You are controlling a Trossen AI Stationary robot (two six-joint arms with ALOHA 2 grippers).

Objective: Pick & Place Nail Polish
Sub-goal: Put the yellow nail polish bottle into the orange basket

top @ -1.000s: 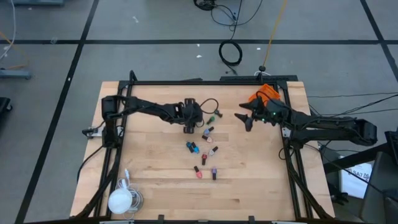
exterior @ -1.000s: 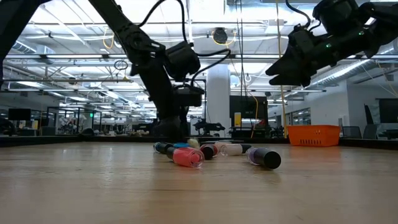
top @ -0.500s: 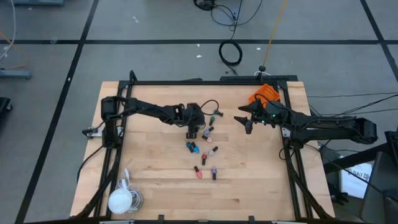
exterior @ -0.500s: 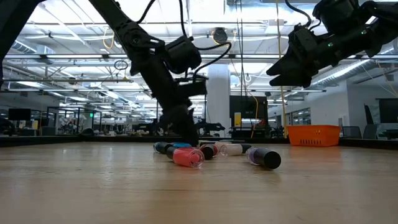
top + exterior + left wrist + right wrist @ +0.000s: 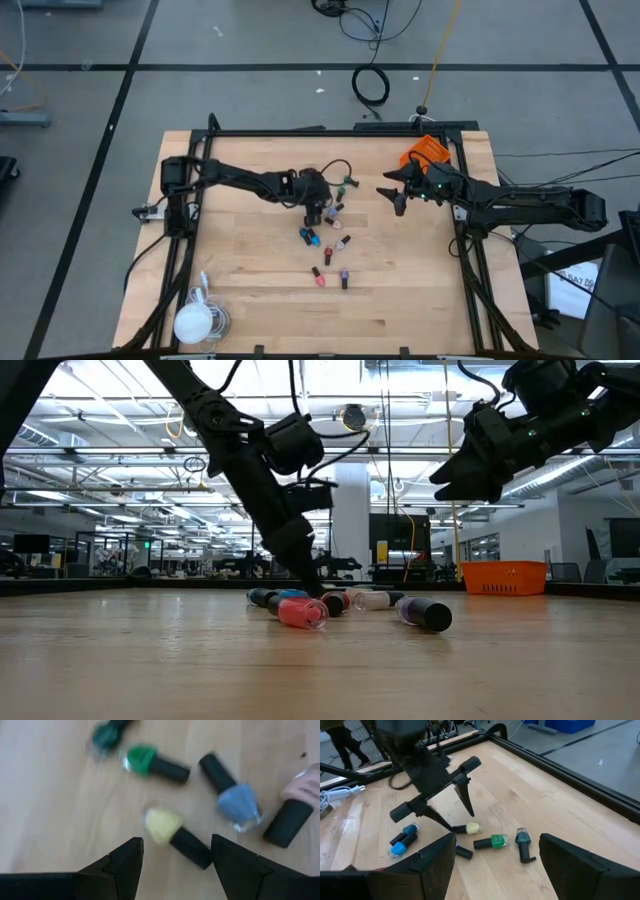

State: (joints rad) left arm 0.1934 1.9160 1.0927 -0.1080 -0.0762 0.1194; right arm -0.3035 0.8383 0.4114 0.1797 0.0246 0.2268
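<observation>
Several small nail polish bottles lie on their sides on the wooden table, among them a yellow one (image 5: pixel 161 824), a green one (image 5: pixel 141 759), a blue one (image 5: pixel 240 805) and a pink one (image 5: pixel 300 612). My left gripper (image 5: pixel 316 212) is low over the cluster, slanting down and open. Its fingers stand on either side of the yellow bottle's dark cap (image 5: pixel 192 849); I cannot tell whether they touch it. My right gripper (image 5: pixel 392 196) hangs open above the table's far right part, with nothing between its fingers.
An orange bin (image 5: pixel 425 152) stands at the far right corner, behind my right gripper. A white object with a coiled white cable (image 5: pixel 195 322) lies at the near left corner. More bottles (image 5: pixel 330 278) lie nearer the front. A black frame (image 5: pixel 300 131) borders the table.
My left gripper has moved a little toward the table's right edge and nearer the bottles, tilting from nearly straight down to a slant, and has stayed open. The bottles lie where they were.
</observation>
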